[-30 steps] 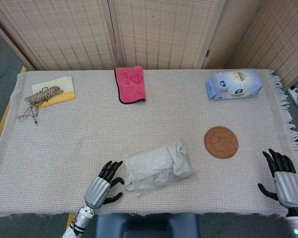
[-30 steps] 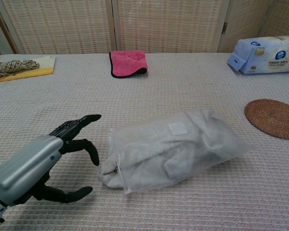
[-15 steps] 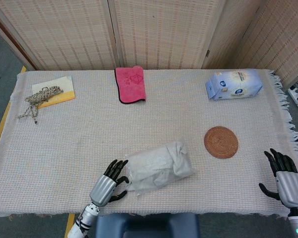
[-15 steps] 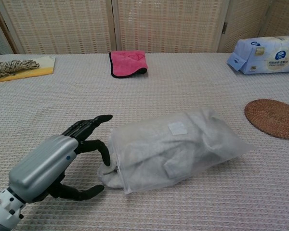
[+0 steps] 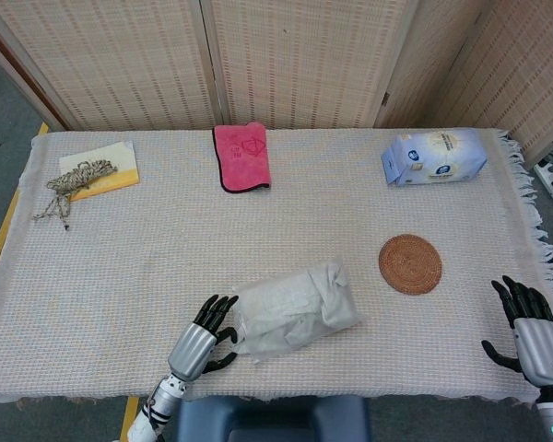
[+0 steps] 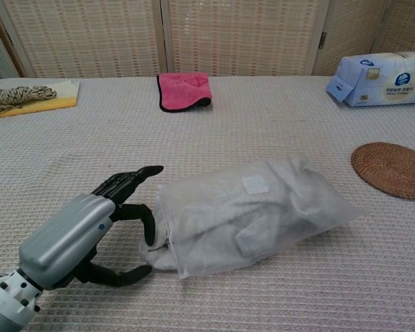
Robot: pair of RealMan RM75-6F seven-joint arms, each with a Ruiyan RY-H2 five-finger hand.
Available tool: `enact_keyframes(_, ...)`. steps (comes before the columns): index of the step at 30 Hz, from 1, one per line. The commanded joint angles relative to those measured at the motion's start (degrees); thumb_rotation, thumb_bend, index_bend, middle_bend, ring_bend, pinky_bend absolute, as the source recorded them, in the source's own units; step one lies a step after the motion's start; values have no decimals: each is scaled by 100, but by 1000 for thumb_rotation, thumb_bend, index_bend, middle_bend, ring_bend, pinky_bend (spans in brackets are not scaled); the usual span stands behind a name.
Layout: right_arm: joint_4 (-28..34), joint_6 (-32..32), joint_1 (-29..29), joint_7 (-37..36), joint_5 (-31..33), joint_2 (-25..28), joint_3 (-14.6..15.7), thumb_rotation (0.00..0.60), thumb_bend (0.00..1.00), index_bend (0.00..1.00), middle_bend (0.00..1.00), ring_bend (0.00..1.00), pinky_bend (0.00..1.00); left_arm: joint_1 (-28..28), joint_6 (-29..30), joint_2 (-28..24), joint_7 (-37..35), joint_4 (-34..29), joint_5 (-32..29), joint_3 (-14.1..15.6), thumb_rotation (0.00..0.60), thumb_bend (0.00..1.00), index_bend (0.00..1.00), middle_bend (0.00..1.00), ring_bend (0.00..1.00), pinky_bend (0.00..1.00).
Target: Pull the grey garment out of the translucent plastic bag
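Note:
A translucent plastic bag [image 5: 295, 308] [image 6: 252, 211] lies near the table's front edge with the folded grey garment [image 6: 214, 232] inside it; grey cloth shows at its left mouth. My left hand [image 5: 203, 339] [image 6: 90, 232] is at that mouth, fingers spread, one dark fingertip touching the cloth at the opening and the thumb low beside it. Nothing is gripped. My right hand [image 5: 532, 333] is held open above the table's front right corner, far from the bag; the chest view does not show it.
A round woven coaster [image 5: 410, 263] [image 6: 392, 168] lies right of the bag. A tissue pack [image 5: 433, 157] [image 6: 377, 77] sits back right, a pink cloth [image 5: 242, 157] [image 6: 185, 91] at back centre, a rope bundle on a yellow card [image 5: 83, 175] [image 6: 28, 95] back left.
My left hand has slid right from a gap beside the bag until its fingertips reach the bag's open end. The right hand has barely moved.

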State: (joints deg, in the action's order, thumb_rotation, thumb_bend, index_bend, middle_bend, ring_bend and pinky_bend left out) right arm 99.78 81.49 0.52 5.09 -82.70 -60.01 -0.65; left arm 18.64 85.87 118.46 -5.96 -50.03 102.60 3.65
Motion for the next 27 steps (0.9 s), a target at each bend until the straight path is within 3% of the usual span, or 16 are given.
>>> enact_keyframes(1, -1, -11, 4, -11, -5, 7, 6, 600, 193, 0, 0, 0, 0, 40, 22, 81, -49, 105, 2, 17, 600, 262, 591, 62, 0, 0)
enact_keyframes(13, 9, -28, 12, -73, -14, 62, 17, 600, 192, 0, 0, 0, 0, 234, 47, 308, -147, 414, -63, -50, 600, 442, 622, 78, 0, 0)
enact_keyframes(27, -28, 11, 25, 54, -237, -71, 99, 600, 191, 0, 0, 0, 0, 139, 384, 177, -155, 310, 61, 207, 600, 446, 718, 104, 0, 0)
